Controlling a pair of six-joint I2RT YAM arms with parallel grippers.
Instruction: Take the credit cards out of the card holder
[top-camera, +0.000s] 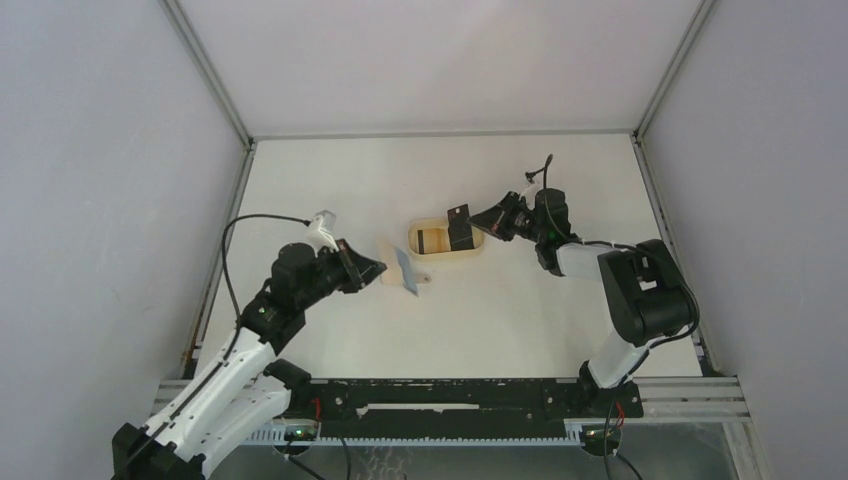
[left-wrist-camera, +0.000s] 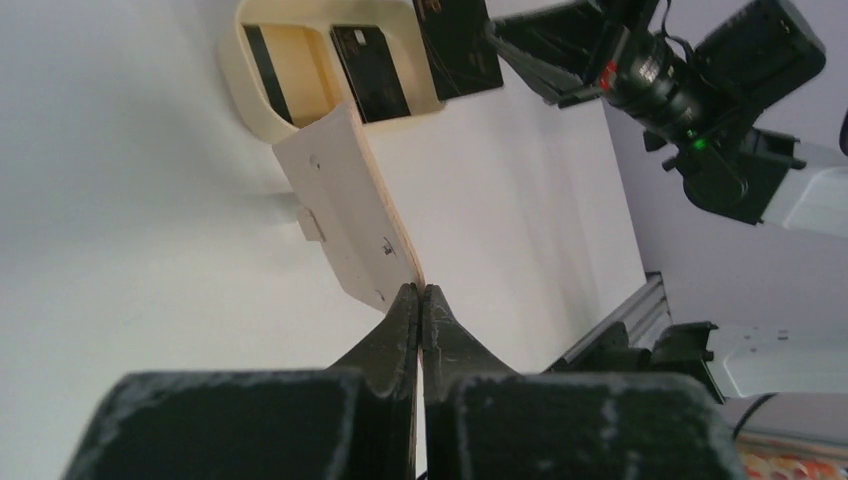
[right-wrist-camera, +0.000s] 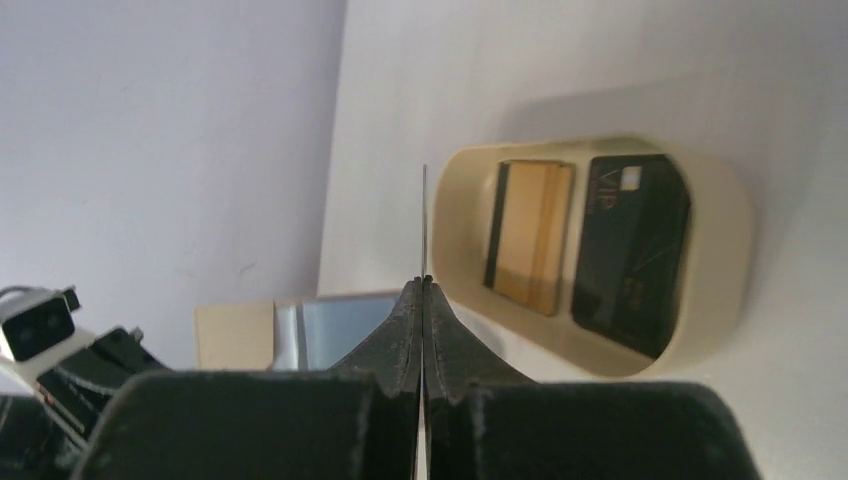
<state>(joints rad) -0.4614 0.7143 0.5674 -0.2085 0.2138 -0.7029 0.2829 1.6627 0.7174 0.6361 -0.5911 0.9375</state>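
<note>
Left gripper (left-wrist-camera: 421, 292) clamps the card holder (left-wrist-camera: 342, 200) steady; right gripper (right-wrist-camera: 424, 283) pinches a black card (top-camera: 459, 228) over the tray (right-wrist-camera: 738, 235), apparently for deposit.

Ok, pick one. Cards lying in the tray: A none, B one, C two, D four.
C: a tan card and a black card lie side by side in the tray, while the right gripper pinches a third card.

Print on held card (left-wrist-camera: 458, 45) unreadable; tray (left-wrist-camera: 232, 70) cropped.
</note>
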